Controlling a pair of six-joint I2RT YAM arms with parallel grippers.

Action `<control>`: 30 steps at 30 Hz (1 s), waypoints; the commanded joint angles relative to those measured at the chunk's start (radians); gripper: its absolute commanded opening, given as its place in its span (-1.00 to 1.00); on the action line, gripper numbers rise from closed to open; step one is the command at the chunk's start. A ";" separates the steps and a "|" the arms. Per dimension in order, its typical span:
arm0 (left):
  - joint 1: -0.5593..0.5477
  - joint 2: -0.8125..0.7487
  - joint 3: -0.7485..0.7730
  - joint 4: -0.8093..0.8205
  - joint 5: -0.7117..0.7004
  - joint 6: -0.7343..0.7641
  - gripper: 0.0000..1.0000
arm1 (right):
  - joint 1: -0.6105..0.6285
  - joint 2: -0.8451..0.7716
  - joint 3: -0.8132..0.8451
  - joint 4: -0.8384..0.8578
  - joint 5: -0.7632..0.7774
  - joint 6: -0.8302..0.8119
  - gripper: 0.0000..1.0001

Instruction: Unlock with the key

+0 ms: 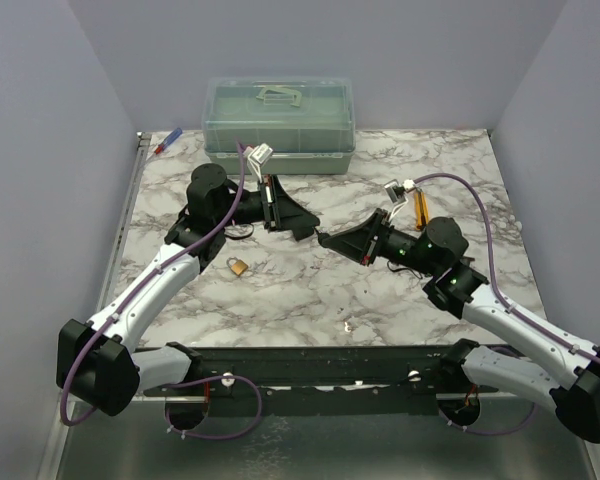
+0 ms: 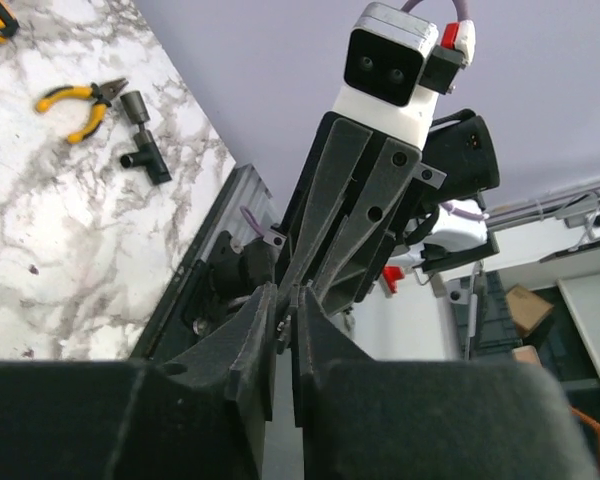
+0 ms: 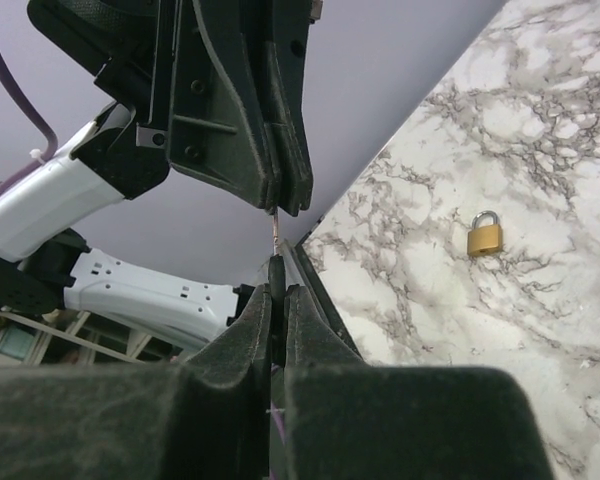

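Observation:
The key (image 3: 276, 240) is held in the air between both grippers, which meet tip to tip above the middle of the table. My right gripper (image 3: 278, 278) is shut on its black head, and the thin metal blade points up into the tips of my left gripper (image 3: 283, 200). In the left wrist view the left gripper (image 2: 285, 297) is slightly open, with a sliver of the key's metal (image 2: 280, 328) showing between its pads. From above, the left gripper (image 1: 308, 228) and right gripper (image 1: 327, 240) nearly touch. A small brass padlock (image 1: 238, 266) lies on the marble table, left of the grippers.
A translucent green lidded box (image 1: 278, 120) stands at the back of the table. Yellow-handled pliers (image 2: 80, 105) and a black T-shaped fitting (image 2: 145, 150) lie on the right side. A blue and red pen (image 1: 168, 142) rests at the back left corner.

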 commanded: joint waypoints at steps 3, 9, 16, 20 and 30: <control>0.002 0.013 -0.016 0.005 -0.020 0.004 -0.15 | -0.002 -0.036 -0.025 -0.004 0.049 -0.006 -0.99; 0.002 0.016 0.021 -0.162 -0.110 0.110 0.46 | -0.001 -0.083 -0.043 -0.087 0.153 -0.011 -1.00; 0.002 0.029 0.092 -0.418 -0.320 0.262 0.50 | -0.001 -0.137 -0.035 -0.341 0.420 0.004 -0.99; 0.002 0.083 0.147 -0.546 -0.442 0.305 0.49 | -0.002 -0.144 -0.015 -0.500 0.567 0.032 -0.99; -0.024 0.332 0.353 -0.857 -0.834 0.249 0.45 | -0.002 -0.136 0.055 -0.737 0.758 0.051 -0.99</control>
